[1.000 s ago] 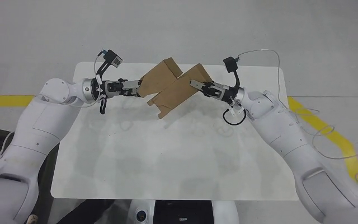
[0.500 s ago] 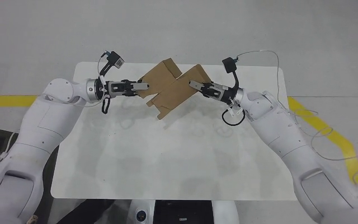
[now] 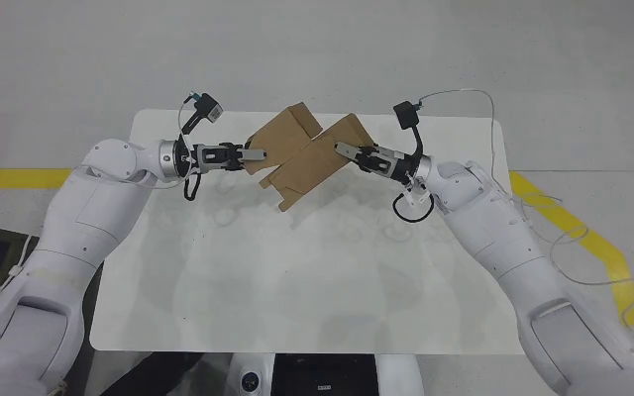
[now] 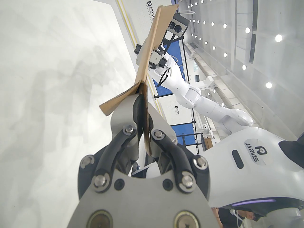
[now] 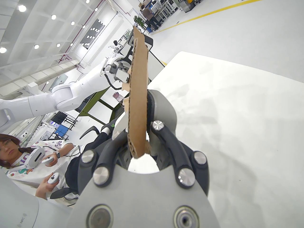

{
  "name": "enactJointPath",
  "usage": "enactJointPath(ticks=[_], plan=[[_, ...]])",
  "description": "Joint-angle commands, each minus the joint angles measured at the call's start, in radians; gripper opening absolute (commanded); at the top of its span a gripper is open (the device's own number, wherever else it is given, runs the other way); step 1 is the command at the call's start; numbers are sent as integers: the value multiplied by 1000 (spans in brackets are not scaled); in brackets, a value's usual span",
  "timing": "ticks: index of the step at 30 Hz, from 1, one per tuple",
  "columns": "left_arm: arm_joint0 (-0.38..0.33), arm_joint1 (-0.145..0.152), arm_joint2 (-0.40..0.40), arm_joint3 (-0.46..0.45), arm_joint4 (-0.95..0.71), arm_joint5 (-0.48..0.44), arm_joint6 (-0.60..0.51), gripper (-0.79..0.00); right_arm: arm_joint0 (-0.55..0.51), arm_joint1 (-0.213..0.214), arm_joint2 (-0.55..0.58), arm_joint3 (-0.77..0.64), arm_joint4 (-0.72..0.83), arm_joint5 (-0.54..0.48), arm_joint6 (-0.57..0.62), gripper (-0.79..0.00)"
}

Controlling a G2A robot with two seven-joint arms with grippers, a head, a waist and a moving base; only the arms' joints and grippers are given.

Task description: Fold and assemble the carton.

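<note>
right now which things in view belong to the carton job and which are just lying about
In the job: carton, held over the table; left gripper, shut on one edge; right gripper, shut on the opposite edge.
Just around: table beneath it; yellow floor line.

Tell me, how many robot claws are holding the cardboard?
2. The left gripper pinches one edge of the carton; the right gripper pinches the opposite edge.
</note>
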Motion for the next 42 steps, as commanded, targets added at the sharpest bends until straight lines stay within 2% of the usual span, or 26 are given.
enactJointPath(ticks=[1,3,10,15,20,25,27,29,32,34,36,42], plan=[[-1,-2,-1,3,2,2,-2,-785,0,-1,4,2,-1,0,1,-637],[-1,-5,-3,4,1,6,-6,-785,-4,-3,9,5,8,-3,-4,0],[2,-2,-35,-15,-22,23,-23,-785,-1,19,92,51,-51,-56,-51,0],[12,8,-63,-59,-11,30,-30,-785,-22,51,157,-13,-150,-65,-36,0],[39,25,-89,-125,39,19,-19,-785,-49,75,171,-145,-181,-65,68,0],[68,43,-99,-190,96,3,-3,-785,-42,80,132,-218,-13,-65,216,0],[78,50,-98,-216,123,-10,9,-785,-25,80,114,-225,65,-65,287,-102],[89,58,-96,-242,150,-23,23,-785,-5,82,84,-224,101,-62,294,-209],[104,70,-88,-272,175,-41,40,-785,29,86,24,-222,143,-46,310,-265],[110,78,-81,-289,185,-49,48,-785,51,89,-15,-209,179,-36,321,-397],[114,85,-75,-305,189,-57,56,-785,73,90,-54,-195,207,-25,332,-437],[119,109,-56,-341,191,-79,78,-785,131,86,-169,-162,267,-9,347,-489]])
